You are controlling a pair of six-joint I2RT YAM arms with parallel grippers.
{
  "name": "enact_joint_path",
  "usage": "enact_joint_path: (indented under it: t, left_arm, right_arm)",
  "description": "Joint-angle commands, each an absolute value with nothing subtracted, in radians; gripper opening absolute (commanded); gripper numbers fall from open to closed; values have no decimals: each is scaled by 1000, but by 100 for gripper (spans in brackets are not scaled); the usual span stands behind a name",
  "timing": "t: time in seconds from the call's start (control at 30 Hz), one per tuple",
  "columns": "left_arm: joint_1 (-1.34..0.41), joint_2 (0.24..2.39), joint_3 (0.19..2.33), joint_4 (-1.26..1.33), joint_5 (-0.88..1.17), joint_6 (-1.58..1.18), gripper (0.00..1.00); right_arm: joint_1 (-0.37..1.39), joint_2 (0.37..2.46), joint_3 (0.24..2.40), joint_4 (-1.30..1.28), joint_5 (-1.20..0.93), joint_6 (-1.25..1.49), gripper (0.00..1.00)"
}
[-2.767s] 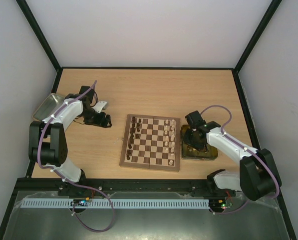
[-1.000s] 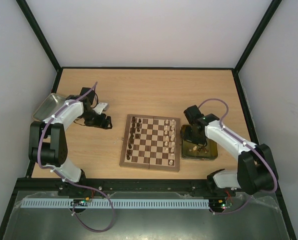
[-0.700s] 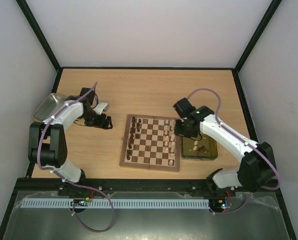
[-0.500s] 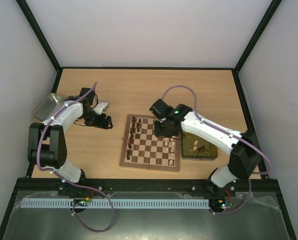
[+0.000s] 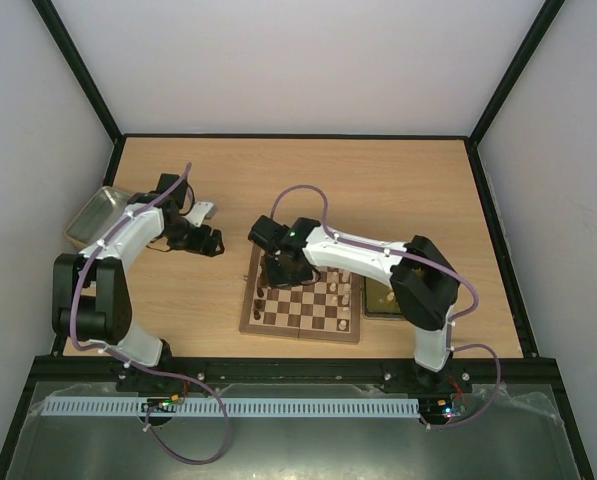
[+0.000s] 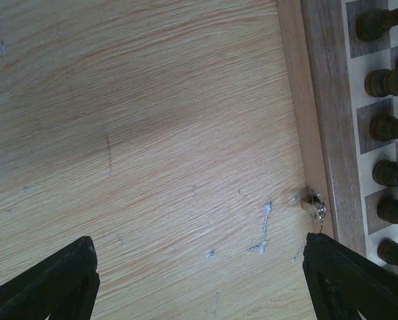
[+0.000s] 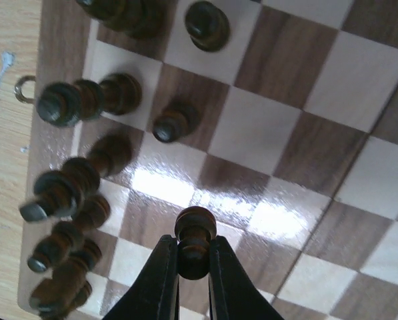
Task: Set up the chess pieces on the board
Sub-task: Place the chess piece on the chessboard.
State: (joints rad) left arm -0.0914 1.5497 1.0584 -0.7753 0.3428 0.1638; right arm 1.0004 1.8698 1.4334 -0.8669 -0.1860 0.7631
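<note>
A dark pawn (image 7: pixel 195 230) is pinched tight in the right pincer (image 7: pixel 193 252), with one finger on each side of it. The pawn hangs over the board (image 7: pixel 252 130), near the board's left side. It is hard to tell if it touches a square. Just beside it stand the other dark pieces (image 7: pixel 65 107), crowded in two rows along that edge. Pale pieces (image 5: pixel 344 292) stand along the right side of the board. The board lies in the middle of the counter (image 5: pixel 308 180). The left pincer (image 6: pixel 202 280) is spread wide with nothing in it. It hangs over bare counter, just beside the board's left edge, where a small metal latch (image 6: pixel 315 205) sticks out. A grey metal tray (image 5: pixel 90 212) sits at the counter's left edge.
</note>
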Motion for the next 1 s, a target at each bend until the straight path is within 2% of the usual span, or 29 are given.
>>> enact_joint_path:
  t: [0.0,0.5,0.7,0.97]
  left_arm:
    - [-89,1516,1043,-779,329,150,84]
    - [-84,1505,1041,-776,330,148,85]
    - [-84,1505,1041,-775,333,148,85]
    - [-81,1504,1040,-775,334,146,85]
  right_arm:
    - [1006,1911,1488,-828,-192,757,4]
    - [1006,1975,1516,-799,-220,755,4]
    - [1006,1978,1515,-802,-215,749,11]
    - [1006,1979,1511,-797,-216,752,14]
